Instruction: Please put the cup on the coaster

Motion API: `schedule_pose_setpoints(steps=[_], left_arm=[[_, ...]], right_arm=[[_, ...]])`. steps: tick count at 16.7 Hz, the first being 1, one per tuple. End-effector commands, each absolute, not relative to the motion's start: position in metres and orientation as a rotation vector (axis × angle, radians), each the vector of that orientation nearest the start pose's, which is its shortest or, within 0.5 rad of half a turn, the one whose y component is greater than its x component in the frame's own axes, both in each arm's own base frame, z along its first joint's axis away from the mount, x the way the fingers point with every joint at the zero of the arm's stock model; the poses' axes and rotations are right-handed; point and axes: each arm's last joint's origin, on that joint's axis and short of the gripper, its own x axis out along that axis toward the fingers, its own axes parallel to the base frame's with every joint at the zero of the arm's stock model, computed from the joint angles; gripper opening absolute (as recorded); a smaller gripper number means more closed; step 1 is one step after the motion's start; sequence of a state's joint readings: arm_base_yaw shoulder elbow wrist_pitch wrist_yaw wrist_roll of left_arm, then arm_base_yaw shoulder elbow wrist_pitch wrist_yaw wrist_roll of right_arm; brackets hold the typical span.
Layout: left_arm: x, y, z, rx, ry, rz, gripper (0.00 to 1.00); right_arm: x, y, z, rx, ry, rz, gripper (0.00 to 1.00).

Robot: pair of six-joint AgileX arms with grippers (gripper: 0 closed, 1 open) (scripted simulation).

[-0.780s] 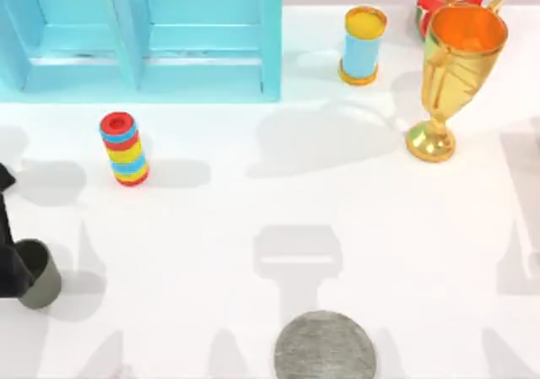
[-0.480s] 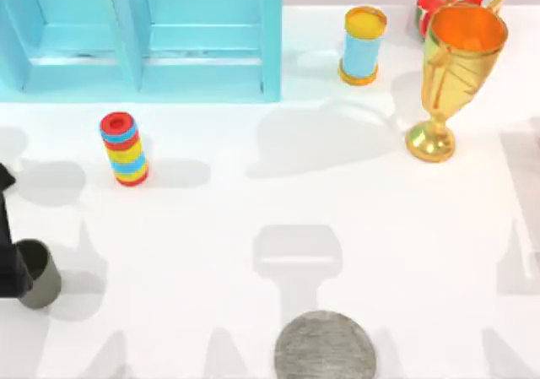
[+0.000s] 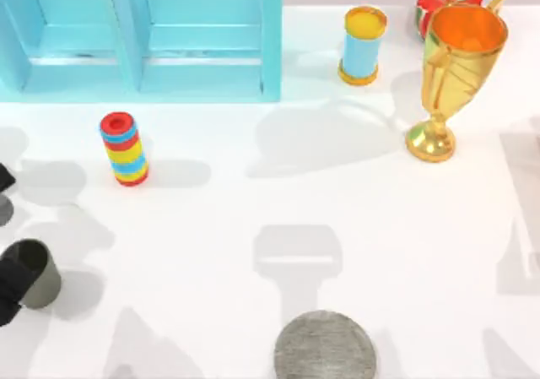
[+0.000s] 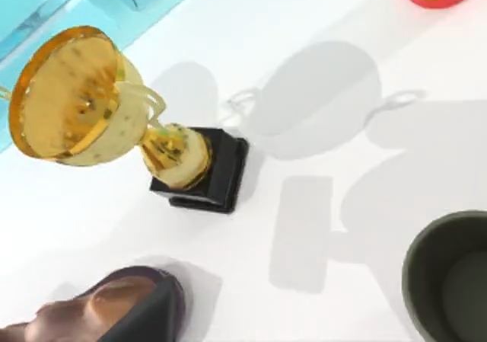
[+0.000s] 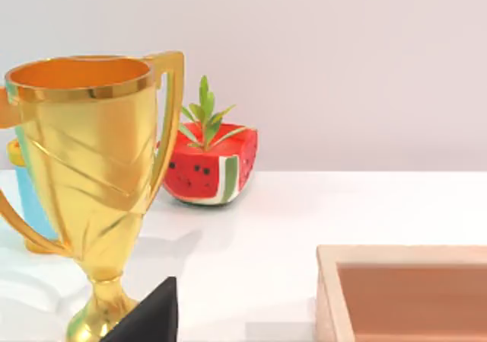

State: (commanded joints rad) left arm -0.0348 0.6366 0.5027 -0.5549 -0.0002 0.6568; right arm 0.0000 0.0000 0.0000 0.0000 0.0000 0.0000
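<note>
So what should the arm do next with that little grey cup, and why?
Probably bring the left gripper to the cup and grasp it. The left gripper is not yet at its rim at the table's left edge, and the coaster lies far to the right, so it must be grasped first.

Olive-grey cup (image 3: 38, 284), dark inside, lower left. Speckled grey coaster (image 3: 325, 346), bottom centre. Red, blue, yellow striped stack (image 3: 125, 149). Gold trophy (image 3: 454, 68), orange inside, upper right. White bench (image 3: 253, 219).

Left tool (image 3: 10, 288) near the cup (image 3: 38, 283), far left; coaster (image 3: 325, 346) well apart, bottom centre.
</note>
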Motion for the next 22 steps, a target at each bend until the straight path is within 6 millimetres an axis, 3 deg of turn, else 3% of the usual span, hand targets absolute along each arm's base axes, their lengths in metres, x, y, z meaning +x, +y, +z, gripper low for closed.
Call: schedule_pose_setpoints(steps=[6,11,19,22], left_arm=[[0.200,-0.011,0.239,1.072,1.050,-0.785,1.00],[0.237,-0.016,0.238,1.210,1.182,-1.154,1.00],[0.244,-0.016,0.237,1.222,1.200,-1.218,1.00],[0.246,-0.017,0.218,1.222,1.204,-1.225,1.00]], right_arm=[[0.106,-0.001,0.160,0.000,0.000,0.000,1.00],[0.106,-0.001,0.160,0.000,0.000,0.000,1.00],[0.106,-0.001,0.160,0.000,0.000,0.000,1.00],[0.106,-0.001,0.160,0.000,0.000,0.000,1.00]])
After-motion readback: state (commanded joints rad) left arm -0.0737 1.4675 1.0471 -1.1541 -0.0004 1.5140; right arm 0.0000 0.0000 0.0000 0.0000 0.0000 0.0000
